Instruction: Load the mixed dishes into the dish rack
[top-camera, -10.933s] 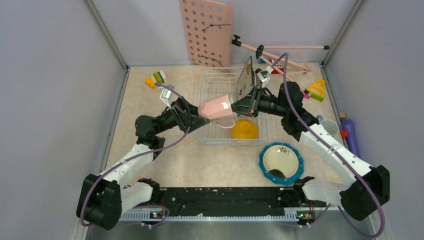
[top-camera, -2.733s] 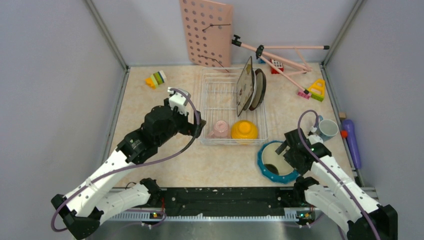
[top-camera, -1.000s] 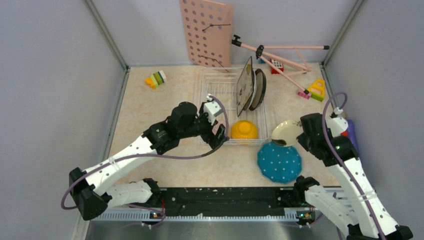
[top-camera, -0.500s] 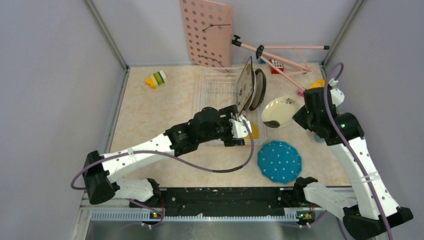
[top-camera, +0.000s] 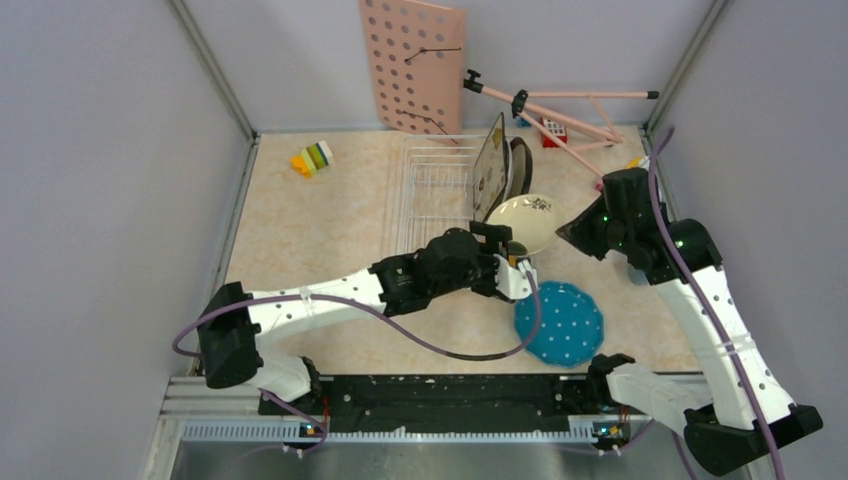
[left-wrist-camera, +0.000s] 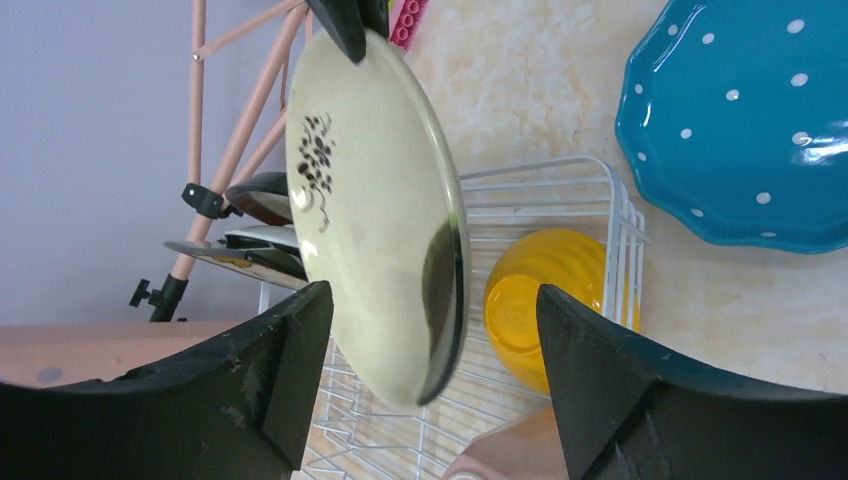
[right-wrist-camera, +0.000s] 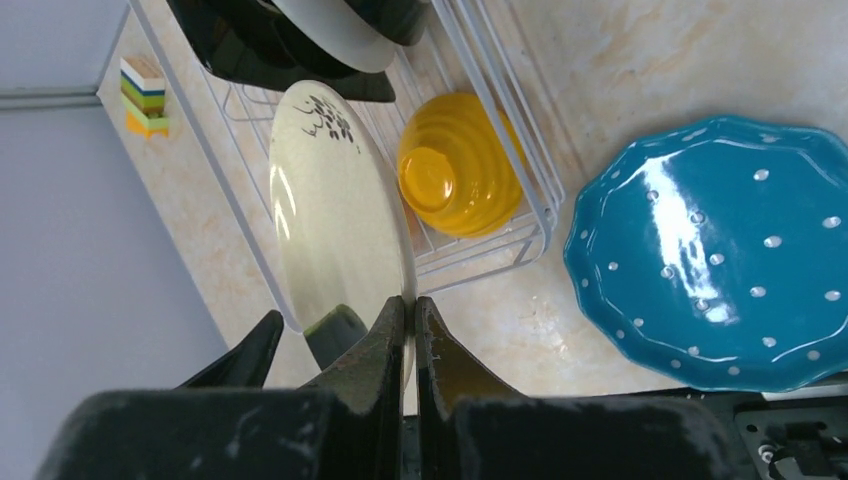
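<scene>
My right gripper is shut on the rim of a cream plate with a dark flower print, held on edge over the near right corner of the white wire dish rack. My left gripper is open, and the plate's lower edge hangs between its fingers. The teal white-dotted dish lies flat on the table just right of the rack. The square floral plate and brown-rimmed plate stand upright in the rack. A yellow-orange bowl sits upside down in the rack, beside the pink cup.
A pink pegboard leans on the back wall behind the rack. A pink folding stand lies at the back right with a red toy block under it. Striped toy blocks sit at the back left.
My right arm has carried the cream plate left, from beside the rack to over its near right corner. My left arm has swung right, bringing its open jaws around the plate's lower edge.
</scene>
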